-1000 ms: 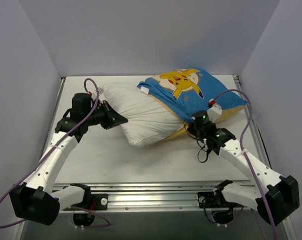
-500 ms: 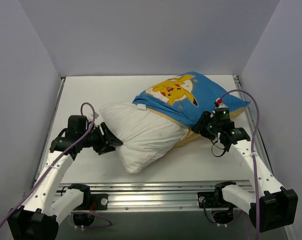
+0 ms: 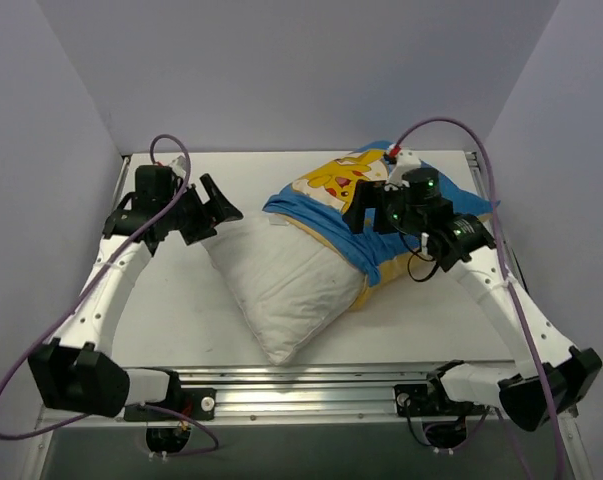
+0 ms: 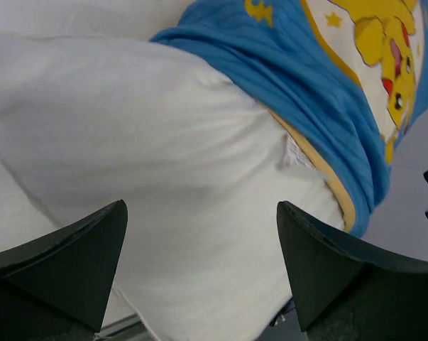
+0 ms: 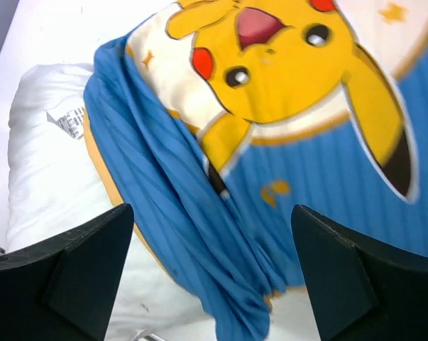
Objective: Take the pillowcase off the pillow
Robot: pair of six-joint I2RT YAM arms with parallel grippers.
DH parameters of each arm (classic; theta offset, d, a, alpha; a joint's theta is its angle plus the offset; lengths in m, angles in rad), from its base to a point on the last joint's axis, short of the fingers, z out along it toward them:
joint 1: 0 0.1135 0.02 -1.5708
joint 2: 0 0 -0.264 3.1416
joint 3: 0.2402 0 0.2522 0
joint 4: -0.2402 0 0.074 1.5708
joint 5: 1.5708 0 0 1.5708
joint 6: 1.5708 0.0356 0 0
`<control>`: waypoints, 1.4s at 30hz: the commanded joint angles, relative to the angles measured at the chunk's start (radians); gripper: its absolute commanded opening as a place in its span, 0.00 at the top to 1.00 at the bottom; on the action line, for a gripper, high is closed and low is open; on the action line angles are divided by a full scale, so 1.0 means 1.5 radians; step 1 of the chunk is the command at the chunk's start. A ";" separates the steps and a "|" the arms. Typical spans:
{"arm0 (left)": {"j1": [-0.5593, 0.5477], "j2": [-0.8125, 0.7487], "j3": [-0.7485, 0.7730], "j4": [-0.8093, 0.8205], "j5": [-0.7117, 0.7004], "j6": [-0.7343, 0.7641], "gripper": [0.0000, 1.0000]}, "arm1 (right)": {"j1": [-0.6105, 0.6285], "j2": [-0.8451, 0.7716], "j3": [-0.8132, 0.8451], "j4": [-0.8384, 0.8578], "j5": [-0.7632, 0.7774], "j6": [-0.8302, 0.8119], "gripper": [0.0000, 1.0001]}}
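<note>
The white pillow (image 3: 286, 285) lies slantwise in the middle of the table, one corner toward the front rail. The blue pillowcase (image 3: 333, 180) with the yellow cartoon covers only its far right end, its rim bunched in folds (image 3: 363, 255). My left gripper (image 3: 221, 205) hangs open just off the pillow's bare upper left end; in the left wrist view the pillow (image 4: 164, 142) and pillowcase (image 4: 313, 85) lie beyond the empty left gripper (image 4: 199, 234). My right gripper (image 3: 367, 212) is open above the pillowcase. Its wrist view shows the right gripper (image 5: 212, 241) over the blue folds (image 5: 178, 199), with pillow (image 5: 47, 170) and sewn tag (image 5: 68, 117) at left.
The white table (image 3: 171, 300) is walled by pale panels on the left, back and right. A metal rail (image 3: 301, 385) with the arm bases runs along the front edge. Purple cables loop from both wrists.
Both grippers have opened and let go, and swung toward the back; the right one has also lifted. The pillow has settled lower toward the front, and more of it shows outside the case.
</note>
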 commanded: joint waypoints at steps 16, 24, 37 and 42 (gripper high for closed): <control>-0.081 0.262 -0.116 0.277 0.070 -0.060 0.64 | 0.220 0.628 0.549 -0.102 0.296 -0.162 0.11; -0.083 0.204 -0.172 0.310 0.023 -0.014 0.98 | 0.196 0.693 0.553 -0.177 0.495 -0.166 0.86; -0.032 0.014 -0.065 0.094 -0.105 0.043 0.98 | -0.236 0.550 0.550 -0.104 0.366 0.064 1.00; 0.067 -0.064 -0.022 -0.004 -0.122 0.081 0.98 | -0.307 0.523 0.530 -0.063 0.349 0.099 1.00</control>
